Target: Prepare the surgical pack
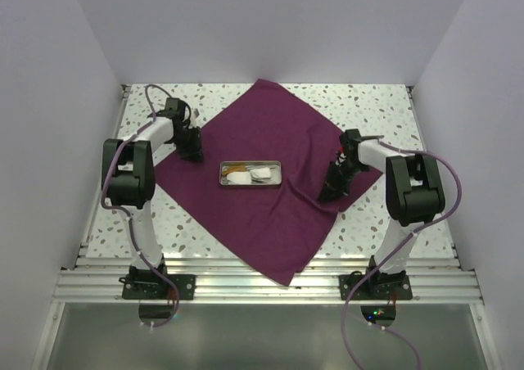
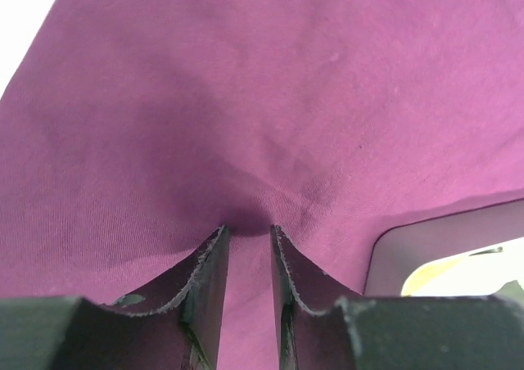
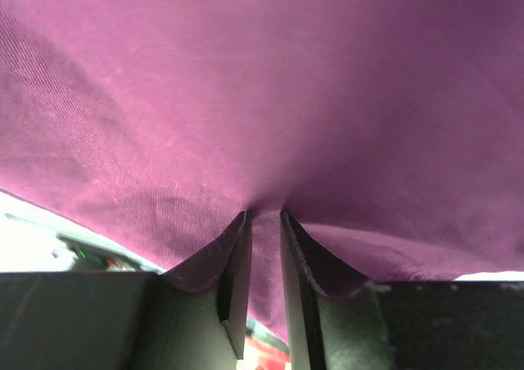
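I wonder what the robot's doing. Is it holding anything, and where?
No, nothing. The left gripper is part open over the cloth near its left edge, the right gripper near its right edge.

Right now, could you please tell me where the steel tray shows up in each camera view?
Top external: the steel tray lies at the middle of the purple cloth.
Left wrist: one corner of the tray shows at the lower right edge.
Right wrist: not in view.
Shared landmark: the purple cloth, seen in all three views.
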`<state>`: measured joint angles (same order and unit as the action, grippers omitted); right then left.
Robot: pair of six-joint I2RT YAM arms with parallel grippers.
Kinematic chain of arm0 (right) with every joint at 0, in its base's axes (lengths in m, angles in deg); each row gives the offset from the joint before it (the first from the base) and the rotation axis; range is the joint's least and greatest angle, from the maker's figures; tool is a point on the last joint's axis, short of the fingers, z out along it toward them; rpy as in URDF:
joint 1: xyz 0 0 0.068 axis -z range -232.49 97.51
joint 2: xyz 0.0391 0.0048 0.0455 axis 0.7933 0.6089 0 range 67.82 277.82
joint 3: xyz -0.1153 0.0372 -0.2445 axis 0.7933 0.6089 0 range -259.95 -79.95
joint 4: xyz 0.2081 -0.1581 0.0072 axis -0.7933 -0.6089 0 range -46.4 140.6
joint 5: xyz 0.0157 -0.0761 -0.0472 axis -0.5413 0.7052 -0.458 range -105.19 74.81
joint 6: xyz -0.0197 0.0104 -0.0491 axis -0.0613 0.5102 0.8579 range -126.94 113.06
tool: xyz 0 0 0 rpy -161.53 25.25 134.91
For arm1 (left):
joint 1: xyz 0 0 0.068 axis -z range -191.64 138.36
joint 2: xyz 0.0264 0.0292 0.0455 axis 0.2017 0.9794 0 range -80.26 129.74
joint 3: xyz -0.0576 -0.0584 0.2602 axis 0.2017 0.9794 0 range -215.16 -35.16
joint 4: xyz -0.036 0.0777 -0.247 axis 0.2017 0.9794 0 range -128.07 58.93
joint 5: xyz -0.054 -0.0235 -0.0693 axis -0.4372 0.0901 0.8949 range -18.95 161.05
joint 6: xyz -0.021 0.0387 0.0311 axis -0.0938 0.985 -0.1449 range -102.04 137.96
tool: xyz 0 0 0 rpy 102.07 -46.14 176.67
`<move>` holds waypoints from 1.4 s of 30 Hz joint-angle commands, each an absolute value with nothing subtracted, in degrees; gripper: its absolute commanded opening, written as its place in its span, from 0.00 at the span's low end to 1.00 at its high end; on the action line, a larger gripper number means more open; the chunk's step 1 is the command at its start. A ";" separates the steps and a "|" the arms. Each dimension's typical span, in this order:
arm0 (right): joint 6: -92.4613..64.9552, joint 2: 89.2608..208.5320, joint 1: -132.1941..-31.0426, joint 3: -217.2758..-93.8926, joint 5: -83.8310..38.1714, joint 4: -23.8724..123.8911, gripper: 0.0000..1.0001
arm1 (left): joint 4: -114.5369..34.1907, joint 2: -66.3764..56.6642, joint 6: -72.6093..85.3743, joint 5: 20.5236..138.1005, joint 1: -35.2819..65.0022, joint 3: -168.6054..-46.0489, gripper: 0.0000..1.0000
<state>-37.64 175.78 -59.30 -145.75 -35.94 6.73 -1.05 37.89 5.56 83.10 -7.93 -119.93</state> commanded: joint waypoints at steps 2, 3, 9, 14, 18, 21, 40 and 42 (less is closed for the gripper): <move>-37.18 173.91 -61.99 -143.83 -34.11 5.01 0.31 | -3.88 41.30 5.57 83.01 -8.74 -118.65 0.32; -35.69 173.12 -61.90 -147.76 -31.30 1.94 0.34 | -3.27 40.68 5.48 81.79 -8.83 -119.18 0.33; -26.54 175.83 -62.16 -168.24 -19.94 -7.92 0.61 | -0.46 34.10 4.17 81.15 -8.83 -119.36 0.37; -23.90 178.02 -67.51 -176.18 -22.65 -7.67 0.80 | 0.43 26.36 0.75 86.33 -8.65 -115.50 0.43; -25.39 184.09 -72.43 -182.24 -28.09 -7.41 0.84 | -4.47 20.92 -3.82 92.84 -8.21 -105.75 0.45; -26.45 186.99 -76.21 -184.62 -28.38 -5.65 0.84 | -7.83 18.89 -6.90 94.87 -6.90 -101.26 0.45; -28.03 195.08 -81.76 -186.20 -22.92 -6.26 0.47 | -14.95 24.50 -14.20 96.01 2.24 -101.52 0.41; -28.03 196.31 -81.76 -186.74 -24.24 -6.44 0.39 | -15.30 24.59 -14.47 96.80 2.86 -101.52 0.41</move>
